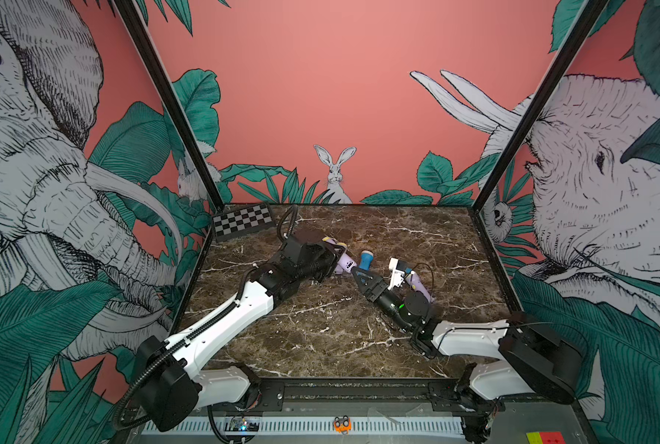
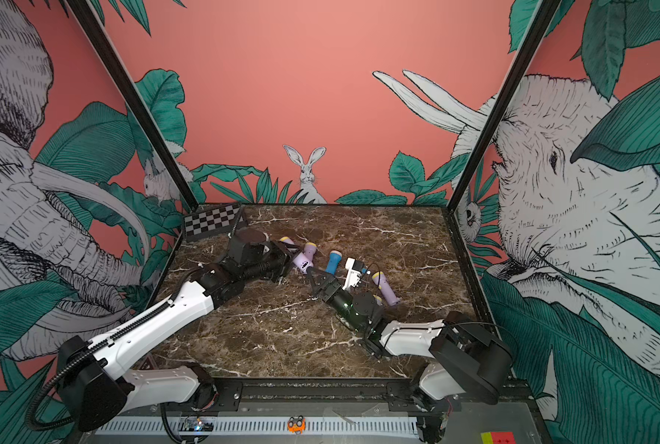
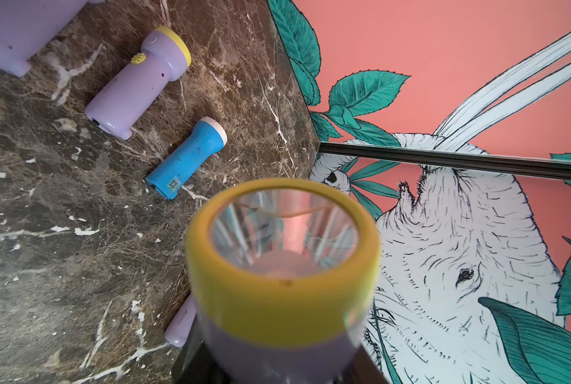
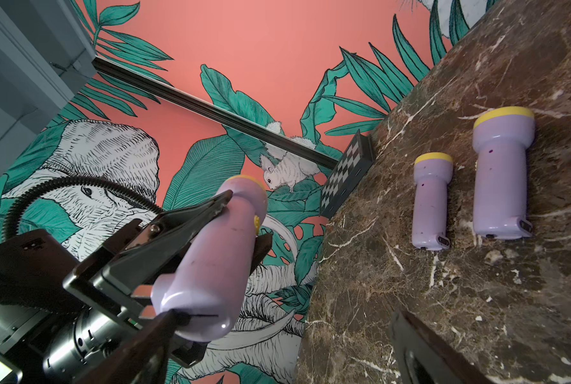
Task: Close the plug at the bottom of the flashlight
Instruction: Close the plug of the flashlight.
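Observation:
My left gripper [image 1: 334,258] is shut on a purple flashlight [image 1: 344,264] with a yellow head, holding it well above the marble table in both top views. Its lens [image 3: 284,232] fills the left wrist view, and the fingers are mostly hidden behind the body. The flashlight's bottom end [image 4: 194,309] shows a thin dark slit, and I cannot tell how the plug stands. My right gripper [image 4: 277,349] is open. One of its fingertips [image 4: 164,327] touches that bottom end, and the other stands apart over the table. In a top view the right gripper [image 2: 315,278] points at the flashlight [image 2: 303,263].
A blue flashlight [image 1: 366,259] lies just behind the right gripper. Purple flashlights lie on the table to the right [image 2: 385,288] and behind the left gripper [image 4: 432,202] [image 4: 502,176]. A checkerboard [image 1: 241,221] sits at the back left corner. Walls enclose the table.

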Tool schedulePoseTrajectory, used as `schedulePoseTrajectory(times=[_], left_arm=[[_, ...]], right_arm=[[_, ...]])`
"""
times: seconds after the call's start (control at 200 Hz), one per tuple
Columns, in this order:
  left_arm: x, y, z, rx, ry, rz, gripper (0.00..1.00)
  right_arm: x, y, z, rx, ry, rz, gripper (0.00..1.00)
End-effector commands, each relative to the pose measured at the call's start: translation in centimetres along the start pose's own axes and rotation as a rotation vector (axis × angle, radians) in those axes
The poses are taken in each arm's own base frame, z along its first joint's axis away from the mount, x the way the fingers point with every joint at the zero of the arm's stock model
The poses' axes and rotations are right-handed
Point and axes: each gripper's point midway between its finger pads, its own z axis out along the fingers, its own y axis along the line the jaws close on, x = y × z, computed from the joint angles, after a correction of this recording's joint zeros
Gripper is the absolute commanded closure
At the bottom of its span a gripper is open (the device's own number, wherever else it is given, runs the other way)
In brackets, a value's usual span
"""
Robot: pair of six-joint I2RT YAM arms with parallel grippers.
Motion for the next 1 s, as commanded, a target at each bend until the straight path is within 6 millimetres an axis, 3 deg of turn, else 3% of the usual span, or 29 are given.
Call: schedulePoseTrajectory(times=[0.0,0.175,0.285,0.405,0.52,0.65,0.765,0.995], left_arm=[[0.8,-3.2,-1.8,0.103,0.037,0.03,1.0],[1.1,-5.5,-3.1,0.193,0.054,0.022,1.0],[0.9,-7.4,-5.0,0.243,0.03,0.053,1.0],[0.6,-8.0,-5.7,0.266,0.013,0.062,1.0],[0.8,-7.5,-5.2,0.266,0.022,0.045,1.0],[0.3,-6.2,-5.3,0.236,-0.012,0.046,1.0],[0.2,-5.4,-5.2,0.209,-0.019,0.047,1.0],[0.2,-5.0,-4.8,0.174,-0.016,0.064,1.0]], right_arm=[[-0.6,-2.8,0.1,0.14,0.028,0.029,0.01],[-1.2,-7.5,-1.6,0.291,0.029,0.005,0.0],[-1.5,-8.6,-2.1,0.293,0.03,0.016,0.0],[-0.1,-6.5,-0.8,0.246,0.134,-0.048,0.0],[-1.3,-4.9,-0.7,0.198,0.084,-0.046,0.0],[-3.3,-1.8,-1.7,0.142,0.043,-0.118,0.01],[-3.4,0.5,-2.4,0.154,0.111,-0.249,0.01],[-4.3,3.1,-4.1,0.15,0.119,-0.341,0.01]])
